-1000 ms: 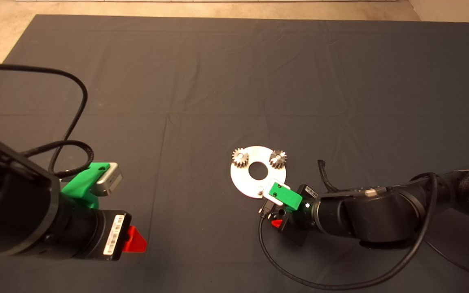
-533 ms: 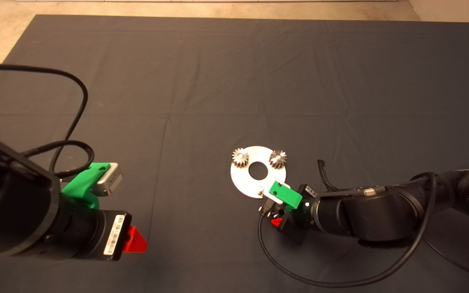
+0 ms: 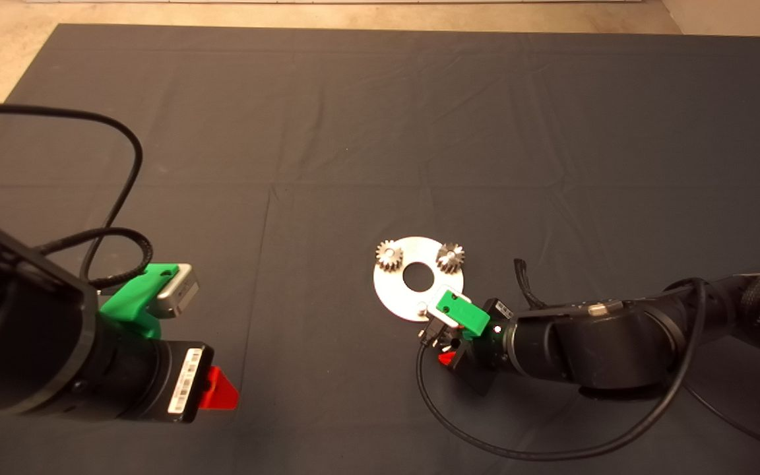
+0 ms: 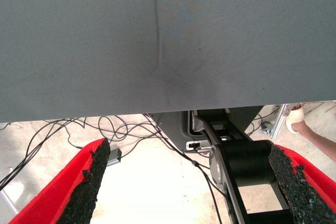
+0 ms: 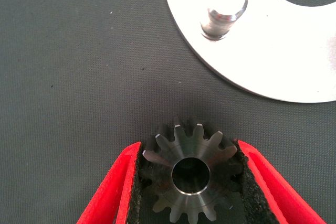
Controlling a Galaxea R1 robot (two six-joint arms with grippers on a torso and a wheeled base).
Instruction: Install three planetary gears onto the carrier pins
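A round silver disc lies mid-mat. Two planetary gears sit on its far pins. The near carrier pin stands bare. My right gripper hovers just beside the disc's near edge, shut on a third steel gear held flat between its black pads, a short way from the bare pin. In the head view that gear shows partly, beside the right gripper's red finger. My left gripper waits at the mat's lower left, open with nothing between its fingers.
Black cables loop across the mat from the left arm and under the right arm. In the left wrist view the mat's edge, floor cables and a person's foot show.
The right gripper has closed slightly on the gear. The left arm has not moved.
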